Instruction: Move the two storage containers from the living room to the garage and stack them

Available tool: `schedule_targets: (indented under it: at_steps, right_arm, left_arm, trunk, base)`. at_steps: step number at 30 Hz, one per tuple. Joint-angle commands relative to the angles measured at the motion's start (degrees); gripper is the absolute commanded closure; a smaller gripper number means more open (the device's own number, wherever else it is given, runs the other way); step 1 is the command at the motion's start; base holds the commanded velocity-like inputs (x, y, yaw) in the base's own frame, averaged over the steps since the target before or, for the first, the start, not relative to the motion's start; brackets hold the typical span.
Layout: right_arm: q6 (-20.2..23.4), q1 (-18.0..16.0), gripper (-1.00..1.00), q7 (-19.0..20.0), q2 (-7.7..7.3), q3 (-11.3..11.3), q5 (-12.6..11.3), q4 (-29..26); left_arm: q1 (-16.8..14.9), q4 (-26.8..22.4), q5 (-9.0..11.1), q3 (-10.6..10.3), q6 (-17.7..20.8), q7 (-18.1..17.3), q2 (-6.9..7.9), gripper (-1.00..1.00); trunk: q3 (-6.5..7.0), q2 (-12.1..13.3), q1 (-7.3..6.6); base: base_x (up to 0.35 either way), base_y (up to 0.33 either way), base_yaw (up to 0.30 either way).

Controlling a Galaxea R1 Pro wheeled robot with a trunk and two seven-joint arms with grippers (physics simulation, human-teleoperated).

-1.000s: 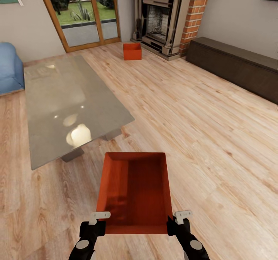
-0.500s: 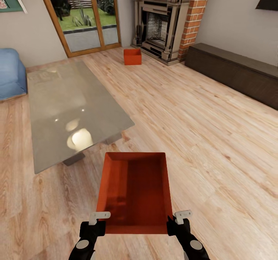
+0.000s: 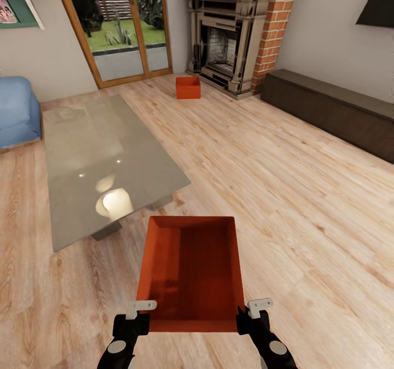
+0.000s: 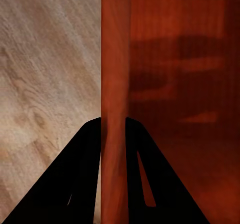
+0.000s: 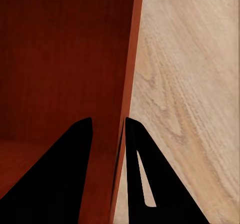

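Observation:
I hold one orange-red storage container (image 3: 190,273) in front of me over the light wood-plank living room floor. My left gripper (image 3: 138,314) is shut on its left wall (image 4: 114,84) near the near corner, one finger on each side. My right gripper (image 3: 249,315) is shut on the right wall (image 5: 127,94) the same way. The bin is open-topped and empty. The second storage container (image 3: 187,87) stands far ahead on the planks, in front of the fireplace (image 3: 230,35).
A grey coffee table stands ahead on the left, a blue seat (image 3: 16,111) beyond it. A long dark low cabinet (image 3: 334,109) runs along the right wall. Wood-framed glass doors (image 3: 117,24) stand at the back. Bare planks stretch ahead on the right.
The whole view has drawn back and tilted up a little: the far container, fireplace and coffee table sit smaller and farther. The held container and both grippers keep their place in the picture.

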Motion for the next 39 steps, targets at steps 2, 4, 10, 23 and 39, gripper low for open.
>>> schedule_targets:
  at_steps: [2, 4, 10, 23, 39]
  right_arm:
    - [0.34, 0.0, 1.0, 0.27, 0.07, 0.08, 0.45, -0.32]
    - [0.34, 0.0, 1.0, 0.27, 0.07, 0.08, 0.45, -0.32]
    - [0.34, -0.03, 1.0, 0.27, 0.07, 0.08, 0.45, -0.32]
    - [0.34, 0.0, 1.0, 0.27, 0.07, 0.05, 0.45, -0.24]
    - [0.34, 0.01, 1.0, 0.27, 0.07, 0.03, 0.45, -0.23]
  left_arm:
    - [-0.01, 0.21, 0.13, -0.22, 0.42, 0.5, -0.01, 1.0]
    - [-0.01, 0.22, 0.13, -0.22, 0.42, 0.46, -0.01, 1.0]
    - [0.01, 0.23, 0.13, -0.22, 0.42, 0.44, -0.01, 1.0]
    - [0.03, 0.23, 0.13, -0.22, 0.42, 0.44, -0.01, 1.0]
    - [0.02, 0.22, 0.13, -0.22, 0.42, 0.52, 0.02, 1.0]
  trunk:
    - [0.52, 0.8, -0.45]
    - [1.06, 1.6, -0.89]
    - [2.7, 4.01, -2.21]
    - [6.24, 9.22, -5.06]
    - [10.6, 15.64, -8.57]
  base:
    - [0.0, 0.0, 0.0]
    - [0.0, 0.0, 0.0]
    - [0.0, 0.0, 0.0]
    - [0.0, 0.0, 0.0]
    - [0.0, 0.0, 0.0]
